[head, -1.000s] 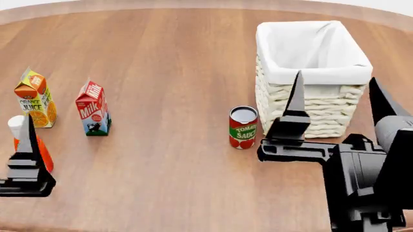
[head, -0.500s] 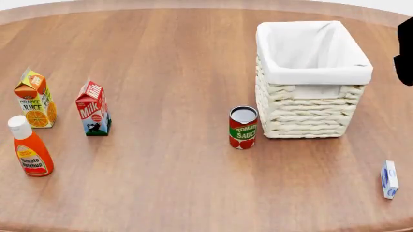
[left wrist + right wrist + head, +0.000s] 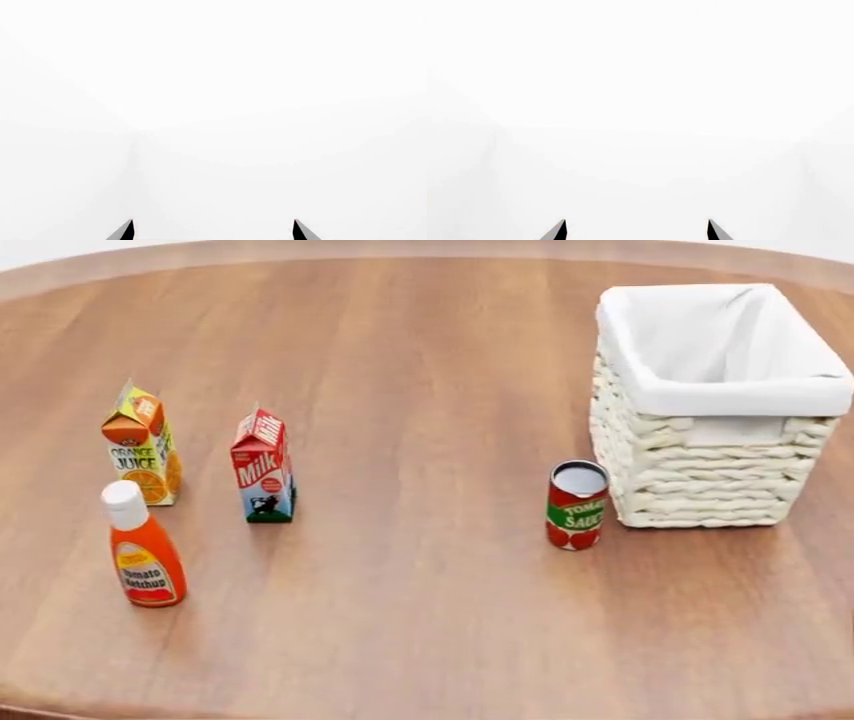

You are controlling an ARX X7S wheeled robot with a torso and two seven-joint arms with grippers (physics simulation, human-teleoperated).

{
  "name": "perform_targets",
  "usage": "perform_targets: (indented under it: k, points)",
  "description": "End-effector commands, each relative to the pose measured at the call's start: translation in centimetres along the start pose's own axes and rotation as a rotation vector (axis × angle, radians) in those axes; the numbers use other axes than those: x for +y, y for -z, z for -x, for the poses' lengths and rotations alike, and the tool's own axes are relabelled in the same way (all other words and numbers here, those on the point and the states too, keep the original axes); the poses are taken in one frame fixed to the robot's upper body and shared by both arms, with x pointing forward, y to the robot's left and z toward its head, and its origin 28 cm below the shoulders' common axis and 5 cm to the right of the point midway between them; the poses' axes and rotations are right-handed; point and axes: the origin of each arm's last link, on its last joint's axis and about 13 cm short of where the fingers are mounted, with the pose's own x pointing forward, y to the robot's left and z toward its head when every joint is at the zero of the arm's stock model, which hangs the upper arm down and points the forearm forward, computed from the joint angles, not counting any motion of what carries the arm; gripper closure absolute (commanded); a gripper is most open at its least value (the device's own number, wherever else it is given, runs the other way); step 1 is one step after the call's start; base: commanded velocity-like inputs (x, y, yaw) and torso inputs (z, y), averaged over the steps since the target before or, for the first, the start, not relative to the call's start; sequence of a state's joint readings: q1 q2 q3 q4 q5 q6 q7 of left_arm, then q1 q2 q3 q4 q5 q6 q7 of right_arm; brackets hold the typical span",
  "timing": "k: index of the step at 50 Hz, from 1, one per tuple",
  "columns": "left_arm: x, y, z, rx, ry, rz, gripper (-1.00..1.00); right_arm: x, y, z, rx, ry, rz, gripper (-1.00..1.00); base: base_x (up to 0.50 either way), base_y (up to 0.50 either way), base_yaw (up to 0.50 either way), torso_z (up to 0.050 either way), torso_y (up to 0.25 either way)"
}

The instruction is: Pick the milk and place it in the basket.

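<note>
The milk (image 3: 263,467), a small carton with a red top and a black cow, stands upright at the left of the round wooden table (image 3: 427,370) in the head view. The basket (image 3: 721,405), cream wicker with a white liner, stands at the back right with nothing inside that shows. Neither arm appears in the head view. In the left wrist view my left gripper (image 3: 213,229) shows two dark fingertips wide apart against blank white. My right gripper (image 3: 636,229) looks the same in the right wrist view, open and holding nothing.
An orange juice carton (image 3: 140,445) stands left of the milk. A tomato ketchup bottle (image 3: 142,547) is in front of that carton. A tomato sauce can (image 3: 577,505) sits just left of the basket's front corner.
Both arms have left the head view. The view has shifted, so every object now sits further right in the picture, and the small white-and-blue box has dropped out of it.
</note>
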State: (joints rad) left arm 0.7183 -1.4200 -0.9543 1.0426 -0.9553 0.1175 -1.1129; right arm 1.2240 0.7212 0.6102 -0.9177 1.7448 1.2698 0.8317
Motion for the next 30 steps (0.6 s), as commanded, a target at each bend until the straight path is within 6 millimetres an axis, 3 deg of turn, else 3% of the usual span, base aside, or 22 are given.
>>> perform_targets:
  k: [1,11,30]
  points:
    - [0.01,-0.08,-0.03,-0.029,0.005,-0.009,-1.00,0.04,0.18,0.04,-0.018,-0.006,-0.009,-1.00,0.00,0.50,0.00,0.000,0.000]
    - [-0.01,0.03,-0.02,-0.028,0.009,-0.014,-1.00,0.12,0.36,0.12,-0.012,-0.011,-0.011,-1.00,0.00,0.49,0.00,0.000,0.000]
    - [0.09,0.09,-0.07,-0.024,0.006,-0.017,-1.00,0.10,0.28,0.43,-0.022,-0.025,-0.005,-1.00,0.00,0.01,0.00,0.000,0.000]
